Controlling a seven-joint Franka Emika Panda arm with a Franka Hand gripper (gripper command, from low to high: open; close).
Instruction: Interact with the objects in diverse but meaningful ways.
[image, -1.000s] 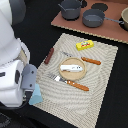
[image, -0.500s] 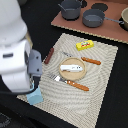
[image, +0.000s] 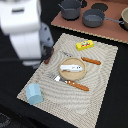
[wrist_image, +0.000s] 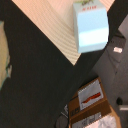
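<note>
Pale-blue cup-like block (image: 34, 93) sits at the mat's (image: 100, 75) lower-left corner, white oblong piece (image: 71, 68) on the plate (image: 80, 75); fingers' state cannot be told, but handling seems just done

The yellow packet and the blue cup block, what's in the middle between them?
In the exterior view, the tan round plate holding the small white oblong piece lies between the flat yellow packet and the pale-blue faceted cup-like block.
</note>
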